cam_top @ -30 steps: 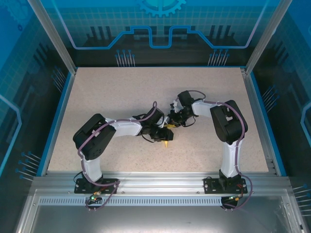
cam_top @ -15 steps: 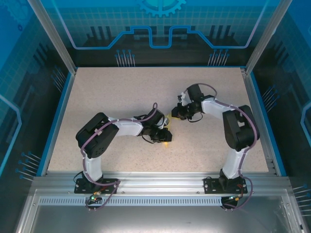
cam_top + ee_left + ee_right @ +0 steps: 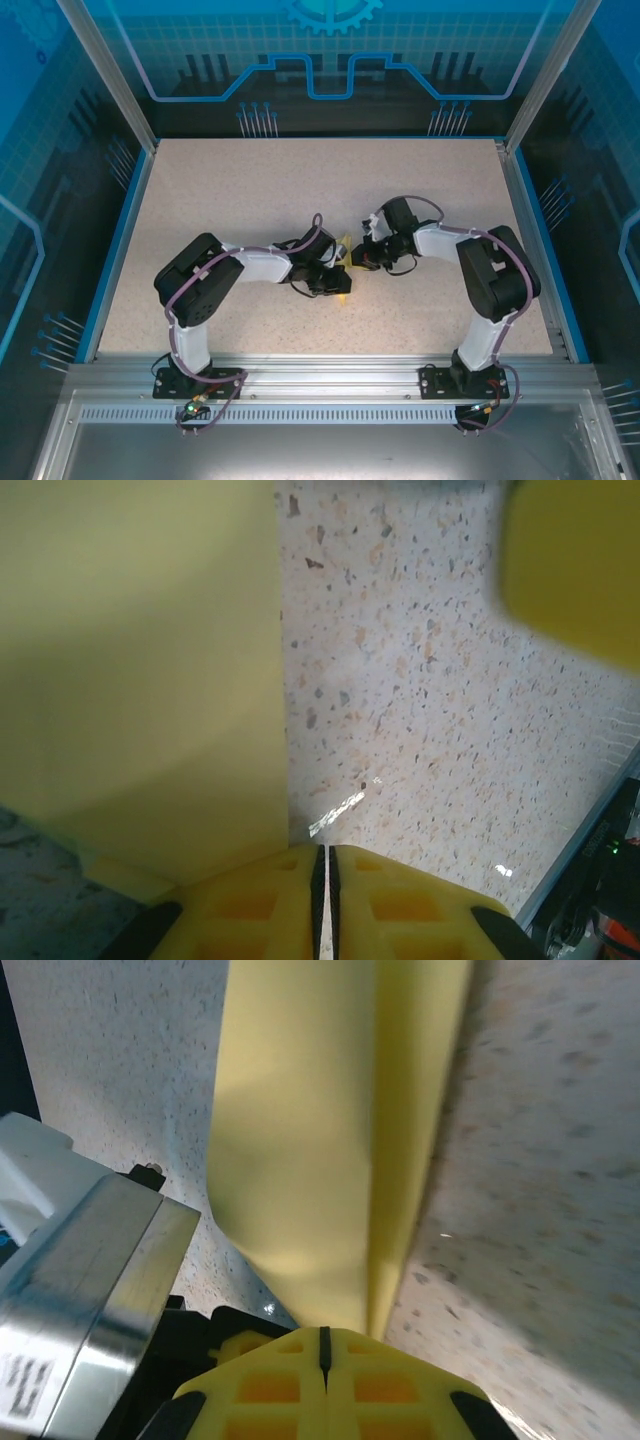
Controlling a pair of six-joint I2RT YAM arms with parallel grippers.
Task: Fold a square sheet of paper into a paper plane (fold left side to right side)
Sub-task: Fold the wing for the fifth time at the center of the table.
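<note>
Here, the paper [image 3: 300, 1140] is seen as a thin, plain, matte yellow sheet, folded into a long narrow band with one straight crease along its length. It is found near the middle of the speckled, stone-like beige table [image 3: 250, 190], between the two claws. The right claw [image 3: 322, 1335] is closed in front of one end of the band: its ribbed yellow plastic fingers [image 3: 260, 1380] are pressed together and the paper passes behind them. The left claw [image 3: 322, 855] is partly closed, with a small gap between its fingers. A straight edge of the paper is met at its fingertips, but whether the sheet is pinched there cannot be told.

Compared with half a second before, the right claw is brought nearer to the left claw in the top view, and the right elbow is set lower. The left arm is hardly shifted.

A pale label is carried on the brushed-metal block [image 3: 90, 1260] beside the right claw. Its dark characters are too blurred to be read.
</note>
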